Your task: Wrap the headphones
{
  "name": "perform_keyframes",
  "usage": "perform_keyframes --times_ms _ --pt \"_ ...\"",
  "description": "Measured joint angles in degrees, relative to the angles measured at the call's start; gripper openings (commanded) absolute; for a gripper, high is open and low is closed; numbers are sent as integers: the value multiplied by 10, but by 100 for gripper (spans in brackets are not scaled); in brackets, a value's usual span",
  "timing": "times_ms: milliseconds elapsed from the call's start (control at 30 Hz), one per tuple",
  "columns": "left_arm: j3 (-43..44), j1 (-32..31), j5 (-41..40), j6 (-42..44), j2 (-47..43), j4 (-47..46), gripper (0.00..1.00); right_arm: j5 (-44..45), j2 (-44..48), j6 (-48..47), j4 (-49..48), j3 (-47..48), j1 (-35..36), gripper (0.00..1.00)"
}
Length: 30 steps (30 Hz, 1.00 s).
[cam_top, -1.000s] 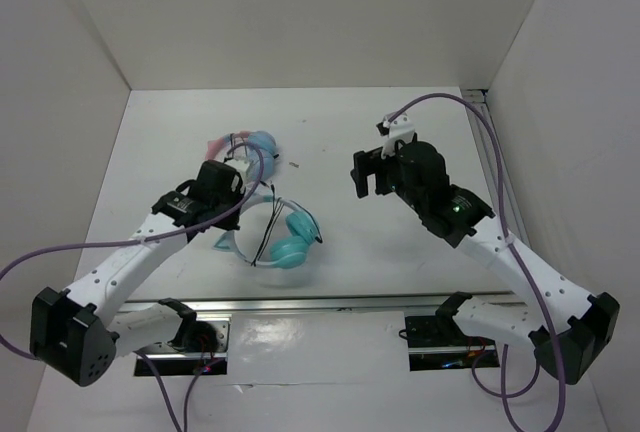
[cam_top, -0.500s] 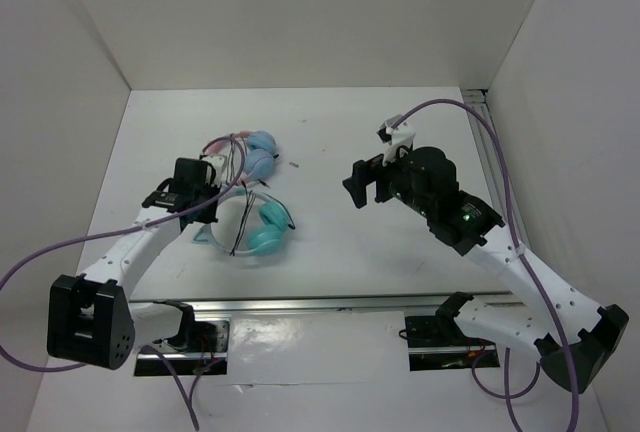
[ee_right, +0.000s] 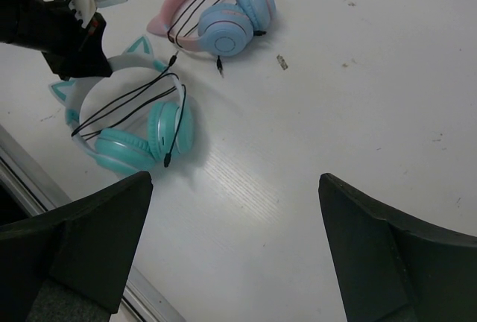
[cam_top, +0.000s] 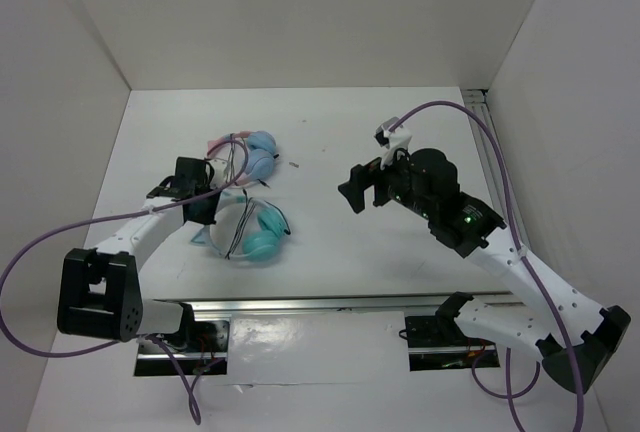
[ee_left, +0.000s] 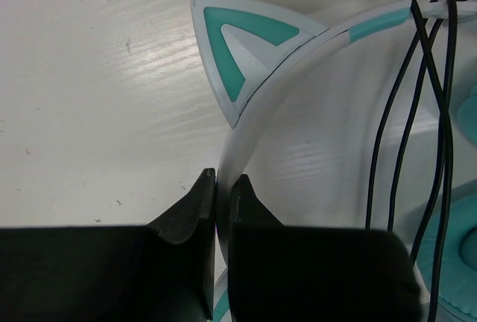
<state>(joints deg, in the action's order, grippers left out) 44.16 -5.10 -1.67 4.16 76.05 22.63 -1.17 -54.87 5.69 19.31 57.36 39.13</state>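
**Top external:** My left gripper point(cam_top: 203, 210) is clamped on the white band of the headphones point(cam_top: 258, 240). It has dragged them further left across the table point(cam_top: 340, 122) than they lay 1 second ago, to just below the pink-banded headphones point(cam_top: 245, 149). My right gripper point(cam_top: 358, 190) has finished spreading to its widest and edged toward the set, but hangs well apart from it. I judge the pull is to place the set further left, with the right side staying away.

**Left wrist:** The left gripper point(ee_left: 222, 188) has its jaws pinched tight on the band, just below 1 cat ear point(ee_left: 238, 54). The black cable point(ee_left: 406, 113) crosses the band in several strands at right.

**Right wrist:** Between my right gripper's point(ee_right: 235, 188) wide-set fingers, the headphones point(ee_right: 127, 132) sit at upper left. The cable point(ee_right: 134, 95) is draped loosely over the hoop and its plug point(ee_right: 165, 164) lies free, so I judge the wrapping unfinished.

No brand, label or writing can be read in any view.
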Motion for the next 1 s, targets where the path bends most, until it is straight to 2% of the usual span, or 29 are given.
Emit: perform_keyframes --times_ms 100,267,467,500,533,567,600,833,1000 --pt "0 1 -20 -2 4 -6 6 -4 2 0 0 0 2 100" --pt "0 5 -46 -15 12 -9 24 -6 2 -2 0 0 7 100" --pt "0 7 -89 -27 9 -8 36 -6 3 -2 0 0 11 100" --pt "0 7 -97 -29 7 -8 41 -6 3 -2 0 0 11 100" --pt "0 8 -104 -31 2 -8 54 -6 3 -2 0 0 11 100" --pt "0 8 -111 -32 -3 -9 93 -6 3 -2 0 0 11 100" --pt "0 8 -116 -31 -9 -9 100 -6 3 -2 0 0 11 100" --pt "6 9 -118 -46 -44 -2 100 -6 3 -2 0 0 11 100" --pt "70 9 -113 -81 -96 40 100 11 2 0 10 5 13 100"
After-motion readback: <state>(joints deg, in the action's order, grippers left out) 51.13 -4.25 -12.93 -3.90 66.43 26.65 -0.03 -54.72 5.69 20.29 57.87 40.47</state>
